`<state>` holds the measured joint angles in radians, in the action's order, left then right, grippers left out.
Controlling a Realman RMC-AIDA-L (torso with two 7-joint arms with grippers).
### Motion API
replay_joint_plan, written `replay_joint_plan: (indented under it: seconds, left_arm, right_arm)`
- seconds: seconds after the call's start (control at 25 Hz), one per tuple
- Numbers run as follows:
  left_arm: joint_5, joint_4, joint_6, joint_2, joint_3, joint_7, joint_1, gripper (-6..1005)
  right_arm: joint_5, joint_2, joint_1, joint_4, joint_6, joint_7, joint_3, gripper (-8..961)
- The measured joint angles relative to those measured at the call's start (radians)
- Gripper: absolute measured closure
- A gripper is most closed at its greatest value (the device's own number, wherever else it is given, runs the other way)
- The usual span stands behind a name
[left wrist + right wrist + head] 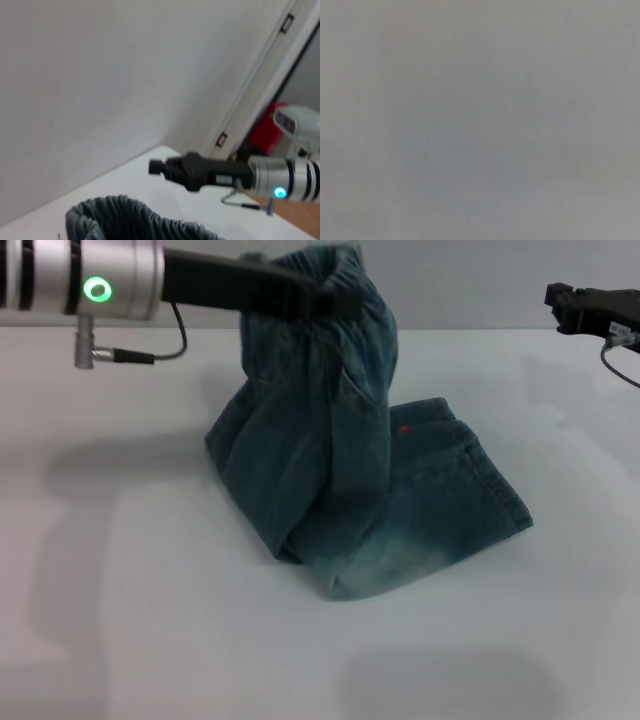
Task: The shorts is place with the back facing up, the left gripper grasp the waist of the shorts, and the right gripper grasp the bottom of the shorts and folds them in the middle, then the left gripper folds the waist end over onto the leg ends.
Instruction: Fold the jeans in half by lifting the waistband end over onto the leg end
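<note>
The left gripper (335,300) is clamped on the waist (345,275), lifting the denim shorts (350,480) above the white table (150,620); the leg ends (480,490) lie flat. The right gripper (560,302) hovers apart; its grip state is unclear.

Faded denim shorts (340,490), folded lengthwise, hang by the ruffled waist (345,280); leg ends (430,540) lie flat.

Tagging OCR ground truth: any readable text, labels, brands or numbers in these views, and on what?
None readable.
Right gripper: small pale panel on its body, too blurred to read.
Shorts: only a small orange-red mark, no lettering, held up at the waist by the left gripper.
</note>
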<state>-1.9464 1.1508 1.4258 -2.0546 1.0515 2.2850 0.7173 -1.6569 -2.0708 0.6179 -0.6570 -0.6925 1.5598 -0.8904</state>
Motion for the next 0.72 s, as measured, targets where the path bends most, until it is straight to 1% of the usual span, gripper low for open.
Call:
replay_joint_plan:
  seconds: [0.12,0.32,0.52,0.64,0.72]
  left_arm:
    - [-0.003,-0.035,-0.003,0.002,0.029,0.0,0.012,907]
    - [-0.005,-0.091,-0.004,0.002,0.03,-0.027,0.027,907]
    - [-0.005,-0.096,0.003,0.001,0.052,-0.075,0.028,908]
    - [-0.005,-0.096,-0.004,0.001,0.09,-0.079,0.031,908]
    - [-0.005,-0.095,-0.013,0.0,0.1,-0.084,0.031,870]
  right_arm:
    - [0.0,0.0,-0.001,0.0,-0.005,0.0,0.003,953]
    - [0.001,-0.003,0.002,0.004,-0.007,-0.024,-0.003,953]
    - [0.002,-0.003,0.005,0.007,-0.008,-0.026,-0.005,954]
    - [0.007,-0.003,0.005,0.008,-0.008,-0.026,-0.005,954]
    - [0.011,-0.003,0.005,0.008,-0.008,-0.027,-0.005,954]
